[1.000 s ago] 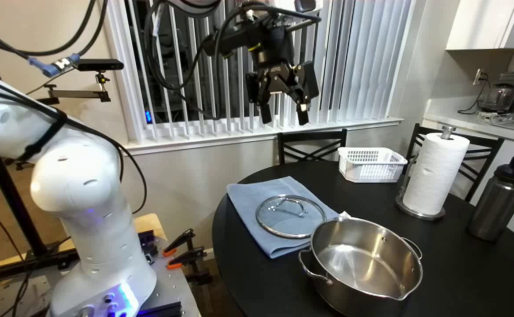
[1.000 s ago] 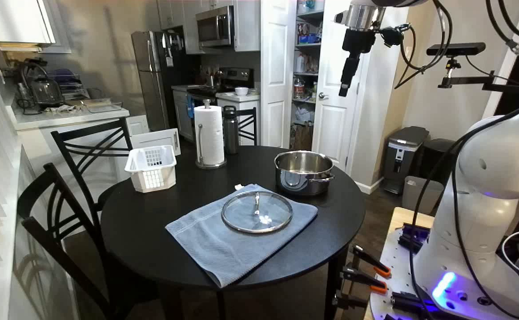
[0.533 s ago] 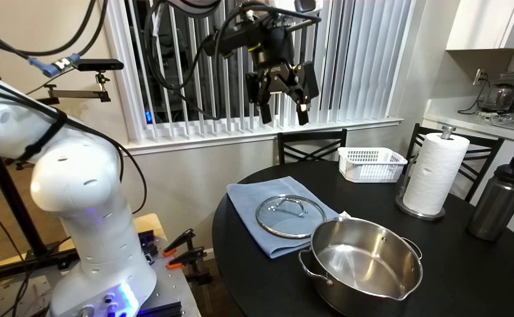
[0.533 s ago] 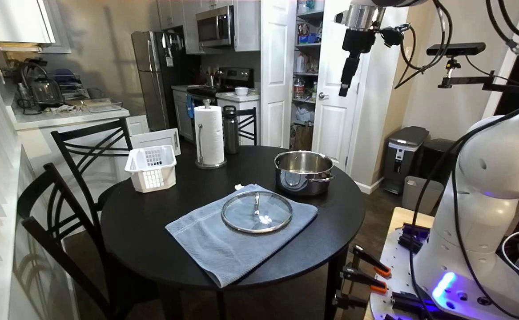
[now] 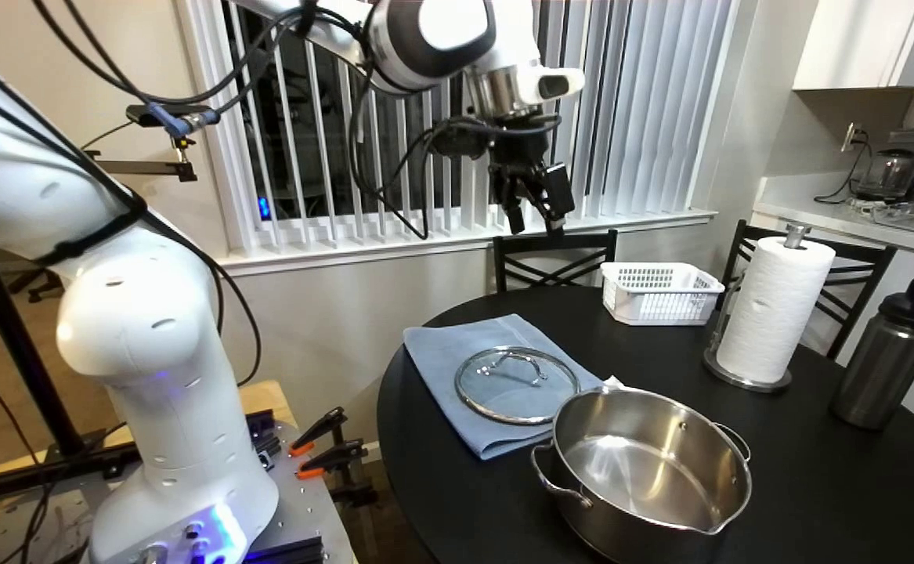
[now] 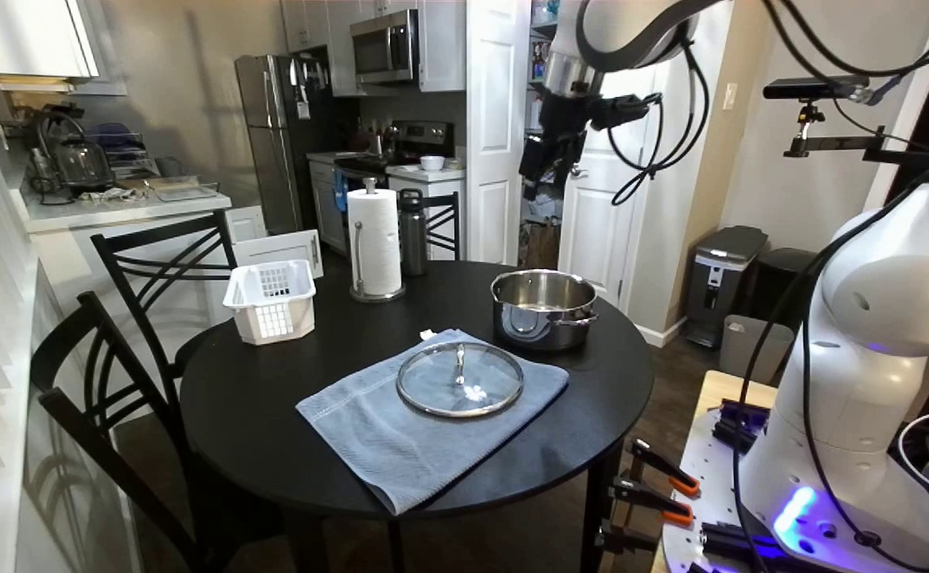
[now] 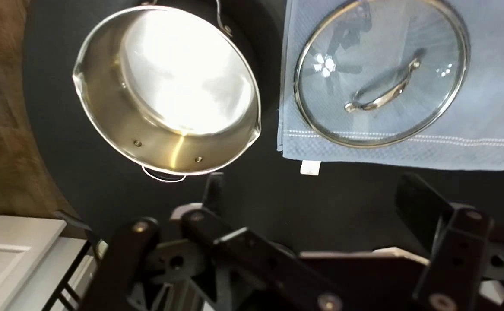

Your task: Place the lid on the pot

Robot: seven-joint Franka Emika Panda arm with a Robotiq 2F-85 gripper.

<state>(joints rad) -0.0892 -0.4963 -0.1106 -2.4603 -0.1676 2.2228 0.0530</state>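
The lid [image 5: 515, 395] is round clear glass with a metal rim and an arched metal handle. It lies flat on the folded blue-grey cloth [image 6: 400, 430], as both exterior views show. The pot [image 5: 644, 533] is shiny steel, uncovered and empty, standing beside the cloth; it also shows in an exterior view [image 6: 540, 328]. My gripper [image 5: 536, 225] is open and empty, high above the table, as in an exterior view [image 6: 542, 175]. In the wrist view the gripper [image 7: 310, 179] has its fingers wide apart, with the lid [image 7: 381, 47] and the pot [image 7: 182, 86] beyond the fingertips.
The round black table [image 6: 249, 422] carries a white basket [image 6: 273, 310], a paper towel roll [image 5: 774, 309] and a dark metal bottle [image 5: 887, 364]. Black chairs [image 6: 169, 270] stand around it. A window with blinds [image 5: 644, 117] is behind the arm in an exterior view.
The arm has reached outward over the table, and my gripper has moved away from the robot base and somewhat lower. The gripper stays open. Lid, pot and cloth have not moved.
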